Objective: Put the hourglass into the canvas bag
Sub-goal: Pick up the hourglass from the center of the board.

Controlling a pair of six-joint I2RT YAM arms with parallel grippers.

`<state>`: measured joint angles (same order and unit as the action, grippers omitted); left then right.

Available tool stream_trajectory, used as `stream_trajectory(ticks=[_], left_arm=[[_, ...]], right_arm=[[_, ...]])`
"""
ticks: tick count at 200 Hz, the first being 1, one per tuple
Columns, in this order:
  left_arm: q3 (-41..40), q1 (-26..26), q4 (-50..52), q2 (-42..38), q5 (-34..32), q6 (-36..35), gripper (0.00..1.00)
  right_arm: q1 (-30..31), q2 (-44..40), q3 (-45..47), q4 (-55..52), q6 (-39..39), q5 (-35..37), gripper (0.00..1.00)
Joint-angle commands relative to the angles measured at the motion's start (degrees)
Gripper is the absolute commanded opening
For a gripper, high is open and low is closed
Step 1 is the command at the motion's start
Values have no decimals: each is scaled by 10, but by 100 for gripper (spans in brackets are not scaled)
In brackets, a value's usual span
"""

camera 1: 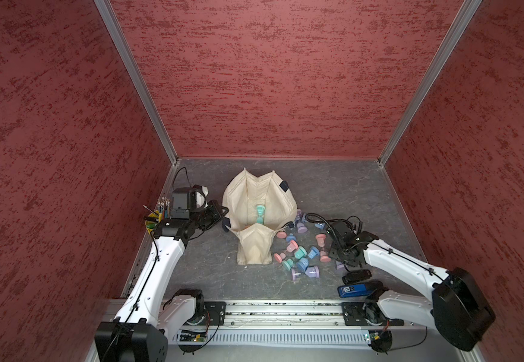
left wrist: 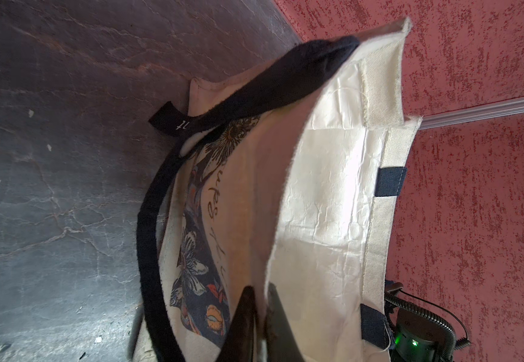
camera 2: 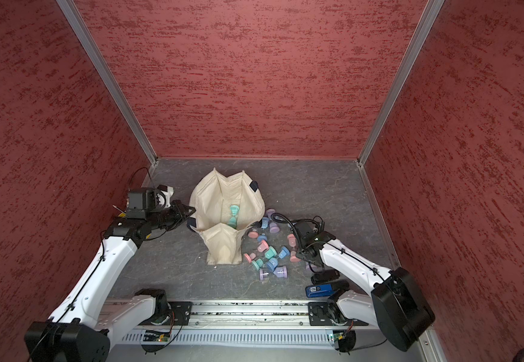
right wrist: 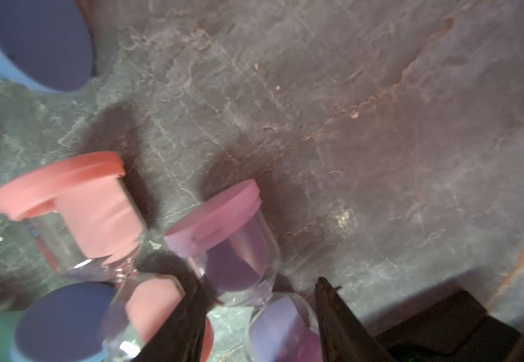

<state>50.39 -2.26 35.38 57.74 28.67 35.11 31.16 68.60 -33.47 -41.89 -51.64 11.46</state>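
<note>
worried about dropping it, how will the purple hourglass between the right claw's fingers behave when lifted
The purple hourglass seems to lie on its side, so with round caps it would probably roll if nudged. Its clear bulbs look smooth and likely fragile, so the right claw might slip; the narrow waist seems the safer hold.

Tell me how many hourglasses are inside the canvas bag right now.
1: a teal hourglass lying in the open canvas bag, near its middle. Others may be hidden under folds.
</note>
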Motion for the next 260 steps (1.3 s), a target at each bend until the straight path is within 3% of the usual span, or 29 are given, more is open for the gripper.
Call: stream_trajectory(ticks=[1, 40, 96, 140, 211, 233, 260], left_arm=[[1, -1, 2, -11, 8, -7, 11], [1, -1, 5, -11, 8, -8, 11], [0, -1, 6, -10, 10, -11, 11], [0, 1, 5, -11, 9, -11, 24], [-13, 9, -15, -11, 19, 2, 21], [-21, 10, -23, -7, 25, 9, 18], [-21, 10, -24, -8, 26, 10, 16]], right_arm=[[-18, -11, 22, 9, 0, -8, 55], [-49, -6, 39, 35, 12, -21, 50], [-68, -7, 36, 44, 19, -16, 24], [-68, -60, -22, -9, 11, 24, 6], [-66, -139, -192, 33, 41, -18, 0], [-49, -117, -253, 63, 50, -42, 0], [11, -47, -345, 64, 59, -18, 0]])
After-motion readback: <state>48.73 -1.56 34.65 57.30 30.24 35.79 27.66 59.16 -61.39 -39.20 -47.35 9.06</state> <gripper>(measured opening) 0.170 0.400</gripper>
